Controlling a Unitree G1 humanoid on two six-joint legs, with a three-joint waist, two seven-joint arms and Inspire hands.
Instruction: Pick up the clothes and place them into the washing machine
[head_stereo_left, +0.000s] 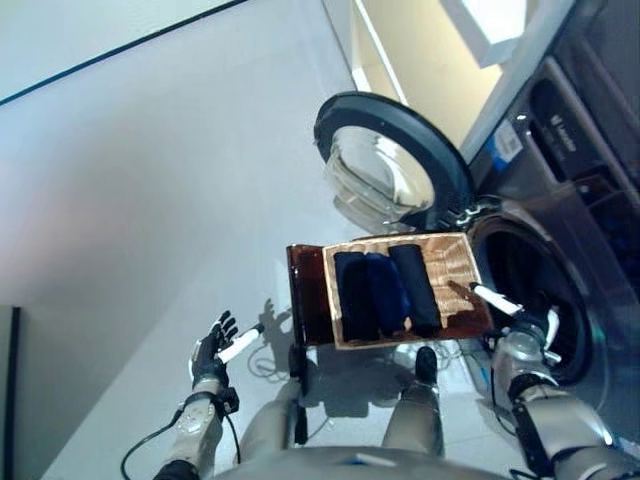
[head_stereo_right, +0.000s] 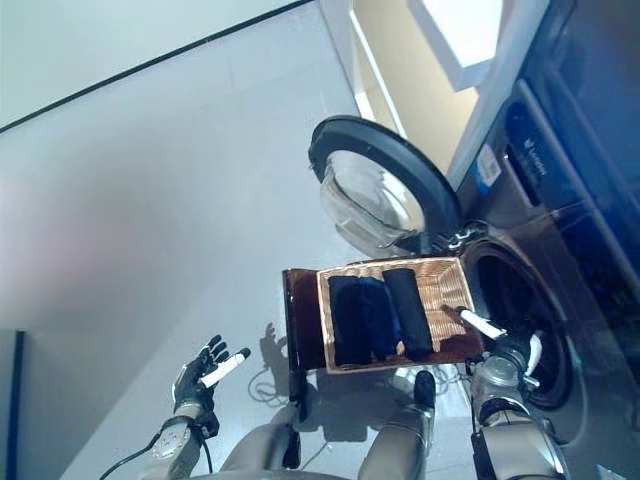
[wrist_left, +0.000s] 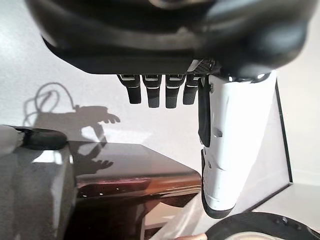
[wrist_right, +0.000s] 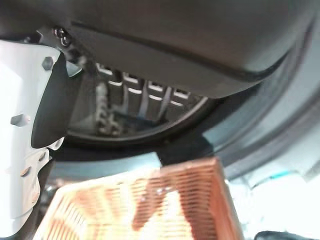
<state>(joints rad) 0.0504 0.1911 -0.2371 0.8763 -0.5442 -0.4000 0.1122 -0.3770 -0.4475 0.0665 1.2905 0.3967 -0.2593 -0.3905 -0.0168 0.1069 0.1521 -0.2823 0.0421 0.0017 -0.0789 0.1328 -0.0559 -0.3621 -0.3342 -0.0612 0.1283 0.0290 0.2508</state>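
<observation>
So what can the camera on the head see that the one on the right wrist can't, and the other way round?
The left eye view, but not the right wrist view, shows the rolled dark clothes lying in the basket, the open round washer door, the brown stool beside the basket, and the left hand open over the floor.

Only the right wrist view shows the right hand's fingers close up, straight, holding nothing.

Both show the wicker basket, the washing machine's drum opening and the right hand.

Showing a pale grey floor (head_stereo_left: 150, 200), smooth and shining under strong light. Running across it near the far wall (head_stereo_left: 80, 30), a thin dark line (head_stereo_left: 120, 52). Standing beyond, a cream-yellow wall panel (head_stereo_left: 420, 60) with a bright white opening (head_stereo_left: 495, 25).
</observation>
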